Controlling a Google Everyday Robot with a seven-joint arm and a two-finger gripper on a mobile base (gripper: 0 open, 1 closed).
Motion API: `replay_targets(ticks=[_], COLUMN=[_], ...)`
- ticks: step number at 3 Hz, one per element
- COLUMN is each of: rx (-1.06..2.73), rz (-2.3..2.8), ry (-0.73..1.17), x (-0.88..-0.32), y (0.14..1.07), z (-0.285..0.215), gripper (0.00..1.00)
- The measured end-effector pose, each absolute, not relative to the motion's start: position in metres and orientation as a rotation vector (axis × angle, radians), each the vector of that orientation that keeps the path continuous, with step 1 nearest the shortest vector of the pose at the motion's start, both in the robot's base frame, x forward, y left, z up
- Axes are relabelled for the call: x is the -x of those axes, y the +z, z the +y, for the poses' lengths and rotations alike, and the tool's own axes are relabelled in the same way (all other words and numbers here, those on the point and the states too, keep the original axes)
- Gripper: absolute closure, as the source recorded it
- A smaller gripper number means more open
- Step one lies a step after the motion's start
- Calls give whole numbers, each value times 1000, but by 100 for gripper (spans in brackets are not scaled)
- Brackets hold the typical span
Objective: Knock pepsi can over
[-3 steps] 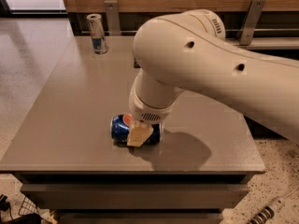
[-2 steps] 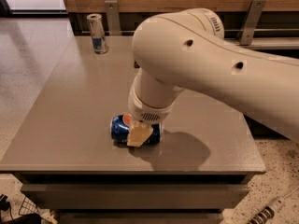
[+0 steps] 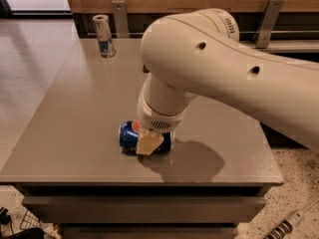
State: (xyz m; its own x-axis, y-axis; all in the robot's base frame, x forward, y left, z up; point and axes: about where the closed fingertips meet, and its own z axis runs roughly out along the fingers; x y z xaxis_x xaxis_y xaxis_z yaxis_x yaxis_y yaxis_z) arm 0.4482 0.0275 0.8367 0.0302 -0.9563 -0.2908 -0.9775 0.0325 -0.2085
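Note:
The pepsi can is dark blue and lies on its side on the grey table, near the front edge at the middle. My gripper hangs down at a slight tilt from the big white arm and sits right over the can. One tan fingertip shows in front of the can. The arm's wrist hides the right part of the can and the rest of the gripper.
A slimmer silver-and-blue can stands upright at the table's far left corner. A wooden wall with metal brackets runs behind the table. The table's front edge is close below the can. A cable lies on the floor at the lower right.

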Motion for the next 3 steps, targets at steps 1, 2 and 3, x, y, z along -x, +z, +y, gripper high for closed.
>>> replay_targets(ticks=[1, 2, 3], rx=[1966, 1968, 1968], rz=[1964, 1962, 1962], ry=[82, 81, 81], x=[-448, -447, -447], y=[837, 837, 837], z=[28, 29, 29], gripper=[17, 0, 0])
